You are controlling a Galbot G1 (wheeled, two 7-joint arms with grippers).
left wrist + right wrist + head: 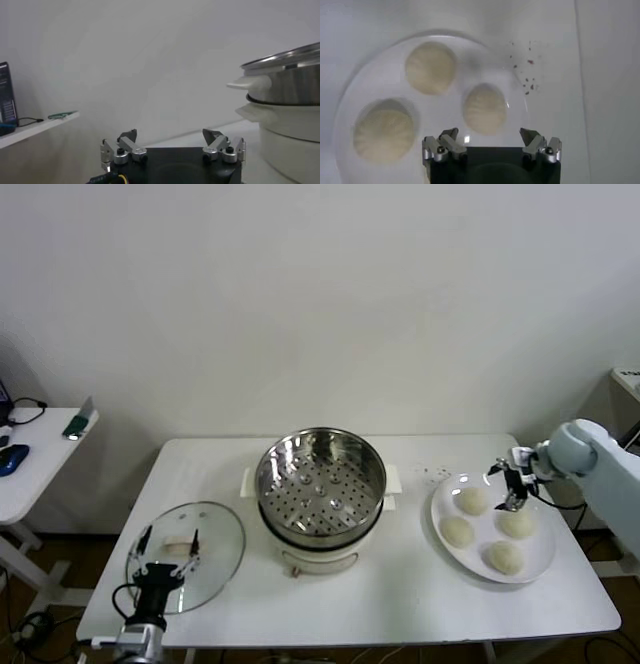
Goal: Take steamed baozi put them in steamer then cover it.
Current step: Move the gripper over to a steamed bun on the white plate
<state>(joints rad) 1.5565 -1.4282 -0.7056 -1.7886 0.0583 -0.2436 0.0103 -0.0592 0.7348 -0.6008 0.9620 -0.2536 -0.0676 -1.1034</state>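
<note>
Cover (186,556) handle's long axis runs across the table.

Head view high over table (400,624); right wrist close above shared plate (350,100).

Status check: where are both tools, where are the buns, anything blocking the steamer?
Right tool open above plate, nothing held. Left tool open over lid. Four baozi on plate; steamer uncovered, nothing inside, path unobstructed.

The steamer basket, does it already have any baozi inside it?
No. In the head view the steamer shows only its bare perforated bottom, and all four baozi sit on the white plate to its right.
</note>
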